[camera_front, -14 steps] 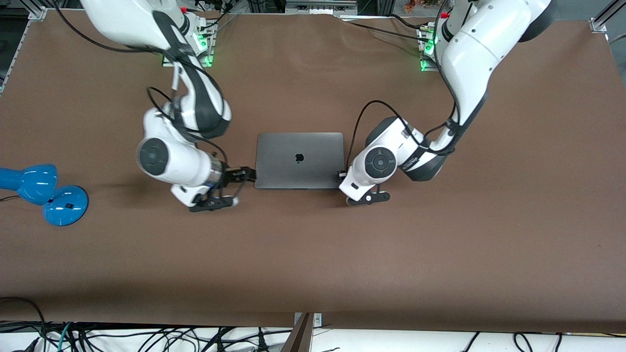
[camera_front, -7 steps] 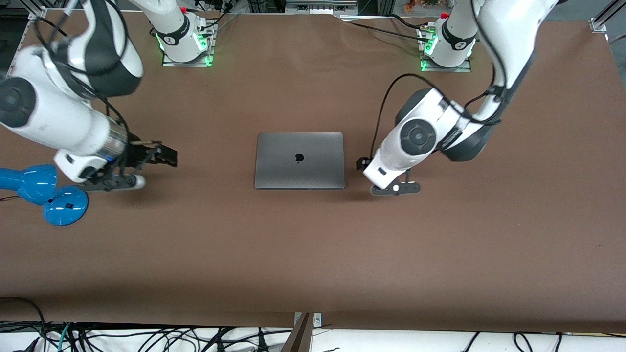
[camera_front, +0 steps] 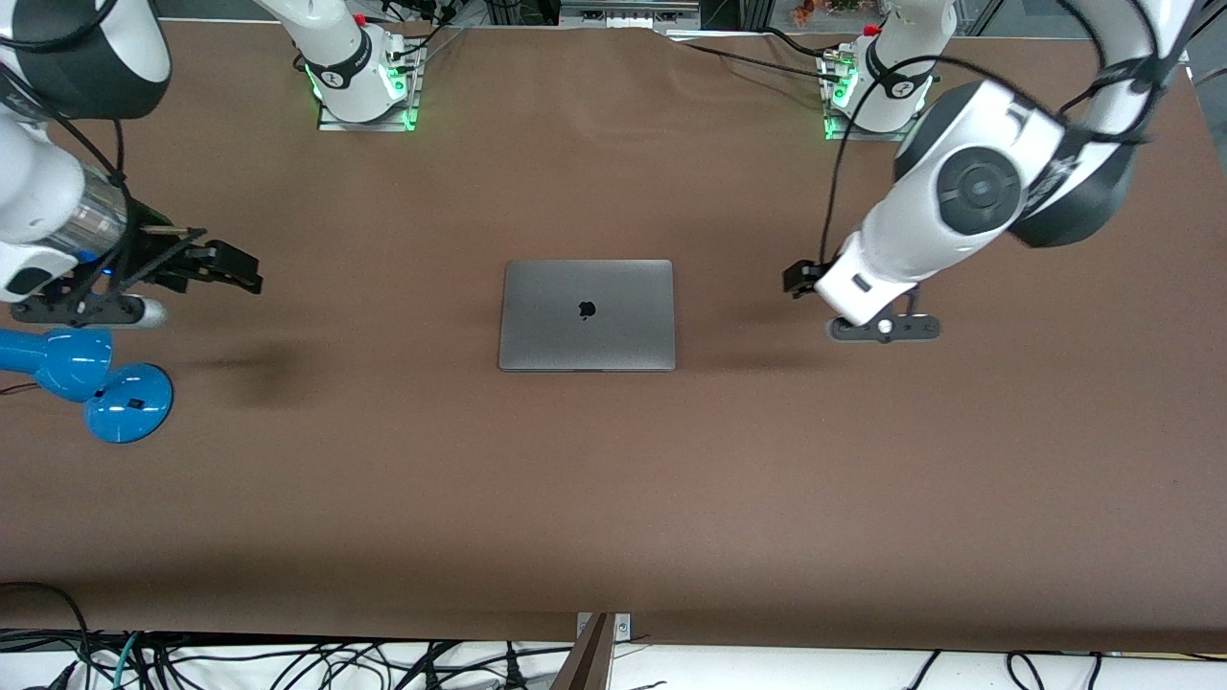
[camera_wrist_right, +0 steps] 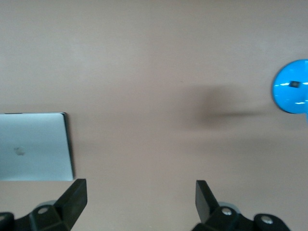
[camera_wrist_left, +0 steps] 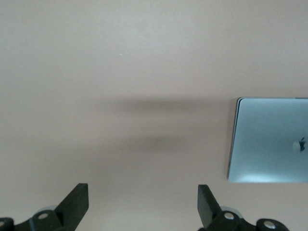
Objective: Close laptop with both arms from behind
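Note:
The laptop (camera_front: pixel 587 314) lies shut and flat in the middle of the brown table (camera_front: pixel 613 498), its grey lid with the black logo facing up. It also shows in the left wrist view as laptop (camera_wrist_left: pixel 269 139) and in the right wrist view as laptop (camera_wrist_right: pixel 33 147). My left gripper (camera_front: pixel 798 280) hangs over bare table toward the left arm's end, apart from the laptop, open and empty (camera_wrist_left: pixel 143 204). My right gripper (camera_front: pixel 235 268) hovers over bare table toward the right arm's end, open, with nothing between its fingers (camera_wrist_right: pixel 139 198).
A blue desk lamp (camera_front: pixel 91 379) lies at the right arm's end of the table, just under the right wrist; its round base (camera_wrist_right: pixel 292 86) shows in the right wrist view. Cables hang along the table's front edge (camera_front: pixel 288 661).
Both grippers have drawn away from the laptop's side edges, each toward its own end of the table and higher. The laptop has stayed shut and still.

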`<move>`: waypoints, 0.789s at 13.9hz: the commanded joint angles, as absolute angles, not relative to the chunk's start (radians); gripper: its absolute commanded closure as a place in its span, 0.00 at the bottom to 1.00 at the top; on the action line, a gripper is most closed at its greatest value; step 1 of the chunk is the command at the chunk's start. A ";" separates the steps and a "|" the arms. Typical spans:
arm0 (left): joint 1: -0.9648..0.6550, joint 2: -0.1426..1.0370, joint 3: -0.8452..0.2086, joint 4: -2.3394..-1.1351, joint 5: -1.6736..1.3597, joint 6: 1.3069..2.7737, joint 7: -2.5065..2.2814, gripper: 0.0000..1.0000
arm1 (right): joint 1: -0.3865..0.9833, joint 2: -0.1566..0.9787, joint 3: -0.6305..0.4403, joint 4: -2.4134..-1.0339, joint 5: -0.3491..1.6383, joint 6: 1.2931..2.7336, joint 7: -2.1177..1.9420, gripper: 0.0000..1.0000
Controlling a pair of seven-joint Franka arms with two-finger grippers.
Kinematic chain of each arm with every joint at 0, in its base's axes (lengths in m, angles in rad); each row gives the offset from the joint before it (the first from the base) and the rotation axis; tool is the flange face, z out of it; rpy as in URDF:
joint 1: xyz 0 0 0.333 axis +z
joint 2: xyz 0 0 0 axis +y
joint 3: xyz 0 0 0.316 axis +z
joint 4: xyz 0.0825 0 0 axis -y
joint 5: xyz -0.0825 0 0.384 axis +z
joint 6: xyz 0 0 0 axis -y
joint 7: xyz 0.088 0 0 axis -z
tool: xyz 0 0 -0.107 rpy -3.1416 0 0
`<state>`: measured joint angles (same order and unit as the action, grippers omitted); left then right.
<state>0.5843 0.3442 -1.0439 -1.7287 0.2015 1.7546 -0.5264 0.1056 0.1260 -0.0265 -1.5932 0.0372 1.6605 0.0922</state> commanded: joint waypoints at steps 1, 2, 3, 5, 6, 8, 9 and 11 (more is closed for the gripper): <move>0.741 0.284 -1.144 -1.750 0.229 1.685 -0.395 0.00 | 0.074 0.072 -0.015 -1.618 0.005 1.605 0.010 0.00; 0.767 0.273 -1.158 -1.749 0.230 1.662 -0.379 0.00 | 0.061 0.063 -0.015 -1.620 0.005 1.573 -0.017 0.00; 0.782 0.250 -1.163 -1.735 0.230 1.635 -0.379 0.00 | 0.057 0.055 -0.015 -1.620 0.006 1.540 -0.020 0.00; 0.784 0.235 -1.158 -1.657 0.230 1.550 -0.377 0.00 | 0.055 0.034 -0.015 -1.623 0.006 1.488 -0.018 0.00; 0.784 0.235 -1.155 -1.637 0.232 1.531 -0.376 0.00 | 0.055 0.023 -0.015 -1.623 0.006 1.450 -0.014 0.00; 0.784 0.235 -1.152 -1.629 0.233 1.520 -0.376 0.00 | 0.057 -0.001 -0.014 -1.629 0.006 1.419 -0.006 0.00; 0.770 0.235 -1.146 -1.629 0.235 1.516 -0.376 0.00 | 0.057 -0.014 -0.014 -1.643 0.006 1.419 -0.003 0.00; 0.686 0.232 -1.062 -1.623 0.236 1.502 -0.374 0.00 | 0.057 -0.050 -0.015 -1.687 0.006 1.423 0.012 0.00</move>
